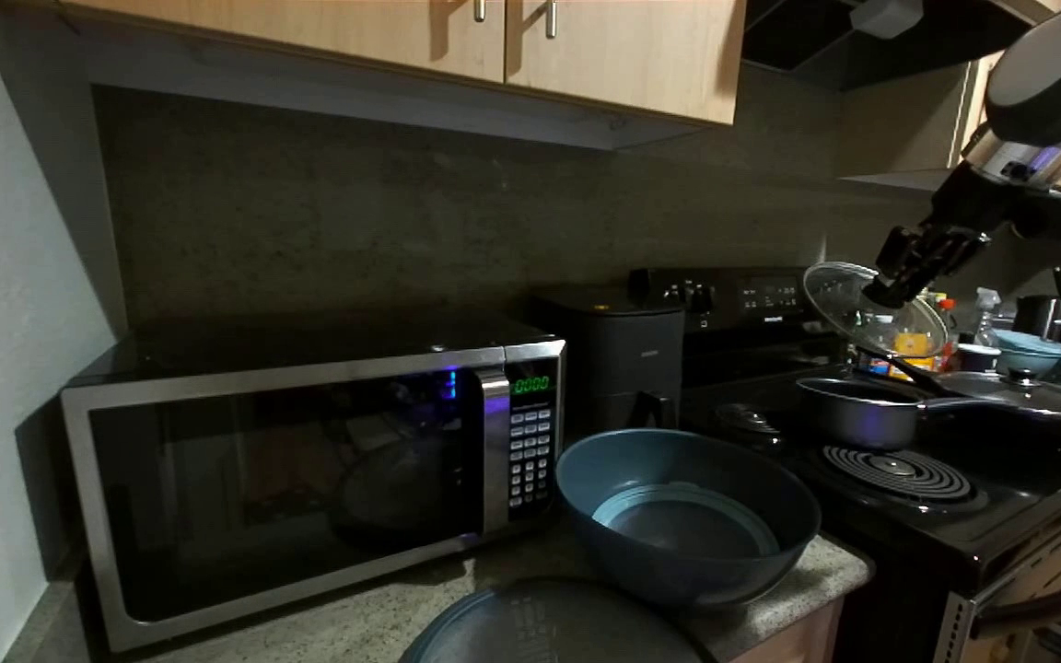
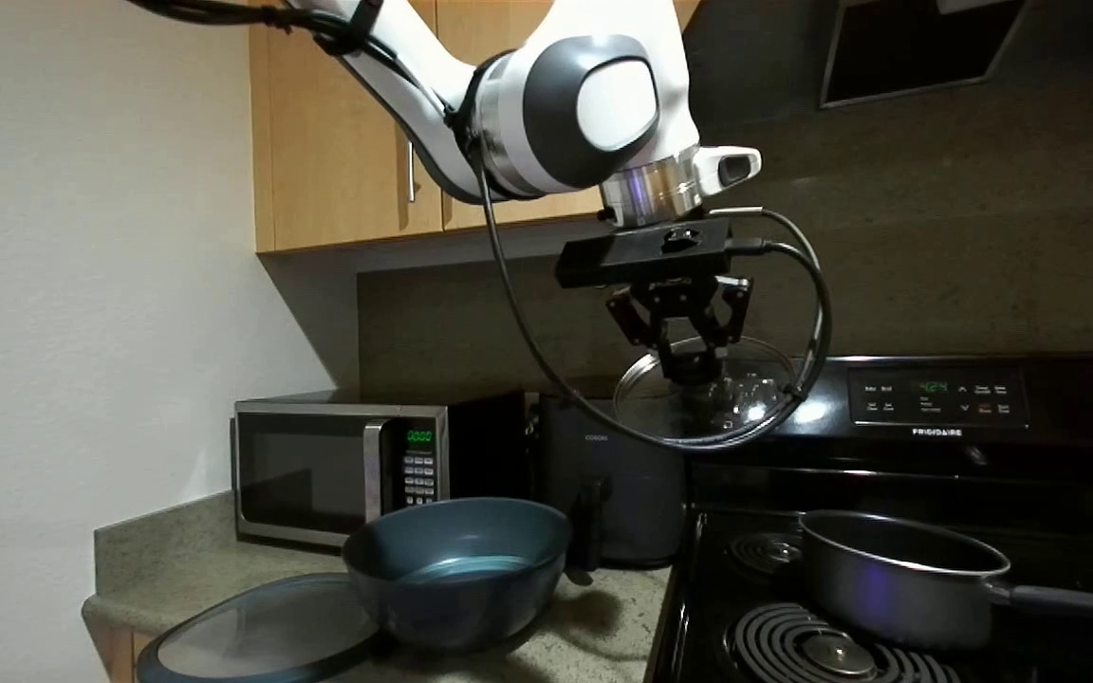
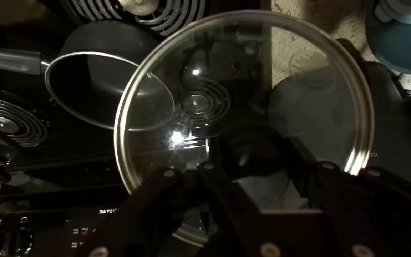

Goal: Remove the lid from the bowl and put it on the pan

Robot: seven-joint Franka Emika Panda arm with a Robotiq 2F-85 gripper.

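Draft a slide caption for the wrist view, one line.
Pincer holds the clear lid by its knob; part of the pan on the stove shows through the glass.

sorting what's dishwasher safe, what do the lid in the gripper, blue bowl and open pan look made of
Lid: probably glossy glass, see-through with bright glints; its rim looks like polished metal.
Bowl: smooth, softly shiny, evenly blue; plastic or coated metal, hard to say.
Pan: likely metal with dark satin coating, judging by its bright, bare-looking edge.
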